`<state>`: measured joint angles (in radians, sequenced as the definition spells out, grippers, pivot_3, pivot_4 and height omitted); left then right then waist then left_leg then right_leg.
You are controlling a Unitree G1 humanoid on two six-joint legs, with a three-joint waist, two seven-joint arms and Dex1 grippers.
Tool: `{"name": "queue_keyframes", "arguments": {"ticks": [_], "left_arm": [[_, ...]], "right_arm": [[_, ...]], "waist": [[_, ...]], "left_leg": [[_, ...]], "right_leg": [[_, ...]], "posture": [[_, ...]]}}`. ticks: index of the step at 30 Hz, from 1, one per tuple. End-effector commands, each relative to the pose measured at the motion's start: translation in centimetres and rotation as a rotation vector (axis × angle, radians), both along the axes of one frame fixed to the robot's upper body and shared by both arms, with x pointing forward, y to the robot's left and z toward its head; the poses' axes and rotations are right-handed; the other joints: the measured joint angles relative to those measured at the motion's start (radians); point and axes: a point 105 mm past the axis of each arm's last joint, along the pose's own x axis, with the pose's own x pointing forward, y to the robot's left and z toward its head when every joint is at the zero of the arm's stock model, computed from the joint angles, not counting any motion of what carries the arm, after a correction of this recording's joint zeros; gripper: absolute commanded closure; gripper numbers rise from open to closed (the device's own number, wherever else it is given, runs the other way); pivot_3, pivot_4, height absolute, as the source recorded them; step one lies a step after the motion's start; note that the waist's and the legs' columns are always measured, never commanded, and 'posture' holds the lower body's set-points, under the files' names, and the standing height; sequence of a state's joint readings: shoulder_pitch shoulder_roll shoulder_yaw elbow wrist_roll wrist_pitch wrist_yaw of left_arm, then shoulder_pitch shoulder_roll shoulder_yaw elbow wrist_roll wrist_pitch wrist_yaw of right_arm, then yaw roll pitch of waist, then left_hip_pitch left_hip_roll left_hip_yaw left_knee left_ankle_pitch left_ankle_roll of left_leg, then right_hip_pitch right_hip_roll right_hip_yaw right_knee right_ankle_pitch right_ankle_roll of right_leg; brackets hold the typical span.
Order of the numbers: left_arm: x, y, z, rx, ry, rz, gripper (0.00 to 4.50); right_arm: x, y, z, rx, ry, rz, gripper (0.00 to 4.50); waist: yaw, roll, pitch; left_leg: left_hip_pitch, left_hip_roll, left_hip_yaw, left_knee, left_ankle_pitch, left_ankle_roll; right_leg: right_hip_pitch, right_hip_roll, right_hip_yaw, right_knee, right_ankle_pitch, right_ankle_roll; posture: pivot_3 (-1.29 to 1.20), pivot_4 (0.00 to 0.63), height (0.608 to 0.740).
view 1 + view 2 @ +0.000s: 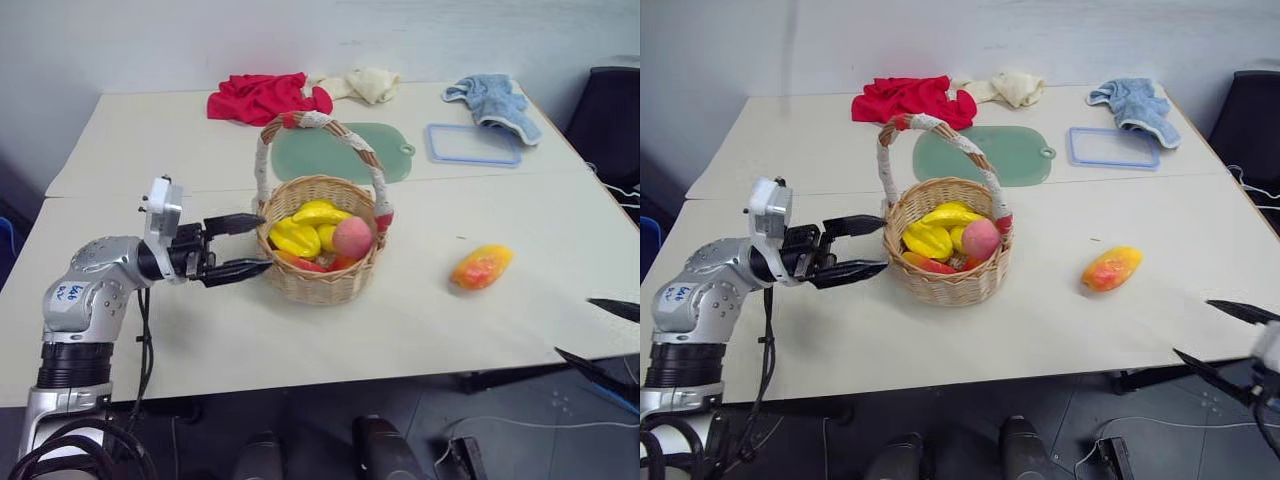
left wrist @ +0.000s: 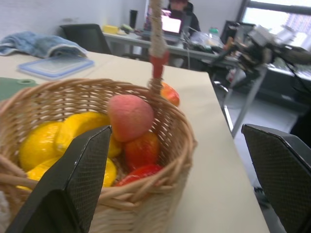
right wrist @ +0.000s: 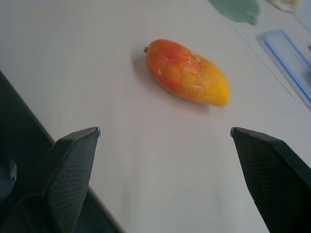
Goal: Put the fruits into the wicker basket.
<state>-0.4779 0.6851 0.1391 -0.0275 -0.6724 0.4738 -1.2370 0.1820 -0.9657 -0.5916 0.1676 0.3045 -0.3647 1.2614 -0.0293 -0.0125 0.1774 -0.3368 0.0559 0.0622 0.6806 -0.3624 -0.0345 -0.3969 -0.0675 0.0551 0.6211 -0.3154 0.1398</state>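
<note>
The wicker basket (image 1: 320, 285) stands mid-table, its arched handle wrapped in white with red ends. A pink peach (image 1: 352, 237) lies inside it against the right rim, also seen in the left wrist view as the peach (image 2: 130, 116). The orange-yellow mango (image 1: 481, 267) lies on the bare table to the basket's right. My left gripper (image 1: 250, 245) is open and level, its tips just beside the basket's left wall. My right gripper (image 1: 1192, 328) is open near the table's front right edge, short of the mango (image 3: 187, 73), with nothing between its fingers.
Bright yellow banana-like fruits (image 1: 300, 232) and red pieces fill the rest of the basket. At the back lie a red cloth (image 1: 262, 97), a cream cloth (image 1: 368, 83), a blue towel (image 1: 495, 100), a green mat (image 1: 345, 152) and a blue-rimmed clear lid (image 1: 473, 143). A black chair (image 1: 610, 120) stands far right.
</note>
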Motion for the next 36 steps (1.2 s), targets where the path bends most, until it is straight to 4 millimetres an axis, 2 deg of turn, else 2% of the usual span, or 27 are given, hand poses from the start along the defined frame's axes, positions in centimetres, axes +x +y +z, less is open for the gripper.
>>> {"name": "queue_keyframes", "arguments": {"ticks": [1,5,7,14,21,30,33,36], "left_arm": [[-1.1,-1.0,1.0,0.025,-0.104,-0.046,0.00],[-2.0,-1.6,1.1,0.002,-0.113,-0.037,0.00],[-2.2,-1.7,1.0,-0.006,-0.108,-0.022,0.00],[-2.5,-1.6,0.8,-0.030,-0.097,0.040,0.00],[-2.6,-1.4,1.3,-0.050,-0.105,0.072,0.00],[-2.5,-1.5,1.3,-0.057,-0.104,0.088,0.00],[-2.5,-1.4,1.4,-0.057,-0.104,0.089,0.00],[-2.5,-1.2,1.2,-0.053,-0.098,0.094,0.00]], "right_arm": [[2.2,0.1,0.1,-0.116,0.050,0.094,0.04],[5.2,1.8,-0.1,-0.319,0.095,0.268,0.04],[6.2,2.0,-0.2,-0.403,0.104,0.315,0.04],[11.0,3.5,1.0,-0.516,0.011,0.321,0.04],[11.9,4.2,-1.0,-0.546,0.129,0.349,0.04],[13.5,6.2,-1.3,-0.540,0.123,0.370,0.04],[13.3,5.9,-0.9,-0.522,0.155,0.369,0.62],[12.4,5.1,0.0,-0.496,0.213,0.369,1.56]], "waist": [[0.003,0.001,0.000],[0.000,0.001,0.001],[-0.003,0.002,0.001],[-0.007,0.003,0.002],[-0.010,0.004,0.002],[-0.034,0.004,0.003],[-0.039,0.004,0.003],[-0.040,0.004,0.003]], "left_leg": [[0.000,0.000,0.001,0.000,0.000,0.000],[0.000,0.001,0.002,0.001,0.000,0.001],[0.001,0.001,0.003,0.001,0.000,0.001],[0.002,0.003,0.006,0.002,0.000,0.000],[0.001,0.004,0.007,0.002,-0.001,0.000],[0.001,0.006,0.007,0.002,-0.001,0.000],[0.001,0.007,0.007,0.002,-0.001,-0.001],[0.001,0.007,0.007,0.002,-0.001,-0.001]], "right_leg": [[0.000,0.000,0.001,0.000,0.000,0.000],[0.000,0.000,0.002,0.000,0.000,0.000],[0.000,0.000,0.003,0.000,0.000,0.001],[-0.002,0.000,0.003,0.001,0.000,0.000],[-0.002,0.000,0.003,0.001,0.000,0.000],[-0.002,0.002,0.002,0.004,0.000,0.000],[-0.002,0.003,0.002,0.004,0.000,0.000],[-0.002,0.003,0.002,0.004,0.000,0.000]], "posture": [[0.00,0.150,0.740],[0.00,0.150,0.740],[0.00,0.150,0.740],[0.00,0.150,0.740],[0.00,0.150,0.740],[0.00,0.150,0.740],[0.00,0.150,0.740],[0.00,0.150,0.740]]}}
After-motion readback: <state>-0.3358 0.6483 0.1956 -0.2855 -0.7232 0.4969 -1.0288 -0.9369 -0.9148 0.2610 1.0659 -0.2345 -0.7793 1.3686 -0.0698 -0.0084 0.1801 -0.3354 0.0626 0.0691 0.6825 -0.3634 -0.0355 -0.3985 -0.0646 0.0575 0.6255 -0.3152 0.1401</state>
